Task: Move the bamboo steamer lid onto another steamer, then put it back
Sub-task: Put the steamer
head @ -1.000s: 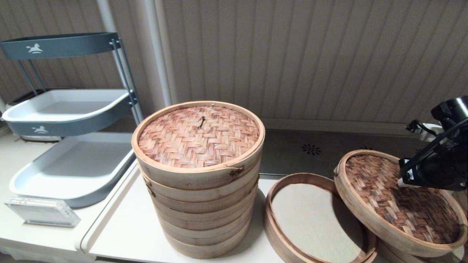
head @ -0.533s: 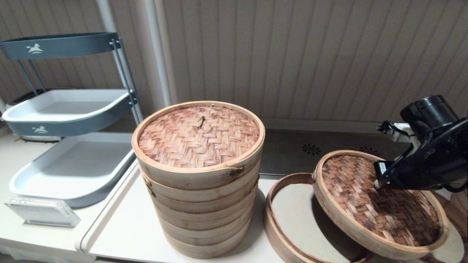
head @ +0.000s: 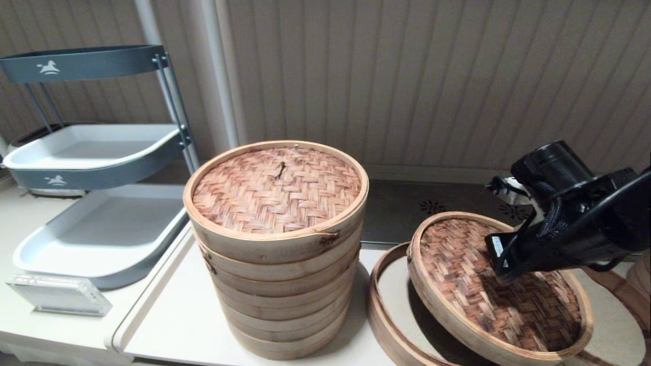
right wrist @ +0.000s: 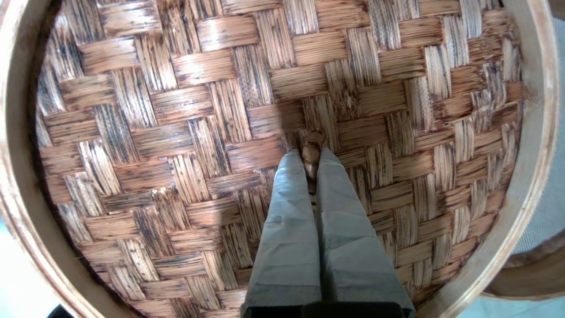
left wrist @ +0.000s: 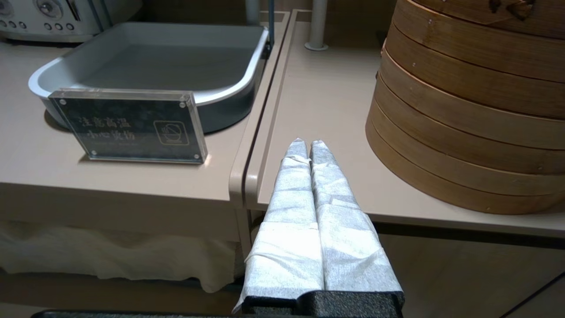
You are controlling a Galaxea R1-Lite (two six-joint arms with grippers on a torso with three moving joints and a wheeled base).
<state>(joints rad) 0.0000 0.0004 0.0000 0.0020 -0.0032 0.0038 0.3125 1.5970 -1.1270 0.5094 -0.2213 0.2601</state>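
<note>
Right gripper carrying the bamboo steamer lid tilted over the cream-lined steamer.

Nearest, the right gripper [right wrist: 310,164] is pinching the lid's centre loop [right wrist: 311,150] between fingers closed tight on it, holding the bamboo steamer lid [head: 496,282] tilted, its left rim hanging above the cream liner of the low steamer [head: 389,297]; that steamer's left rim is sitting near the tall steamer stack [head: 277,244]. Open counter [head: 173,320] is lying left of the stack. The left gripper [left wrist: 307,146], fingers pressed together and empty, is hovering at the counter's front edge, beside an acrylic sign [left wrist: 128,125] and grey tray [left wrist: 154,57].
</note>
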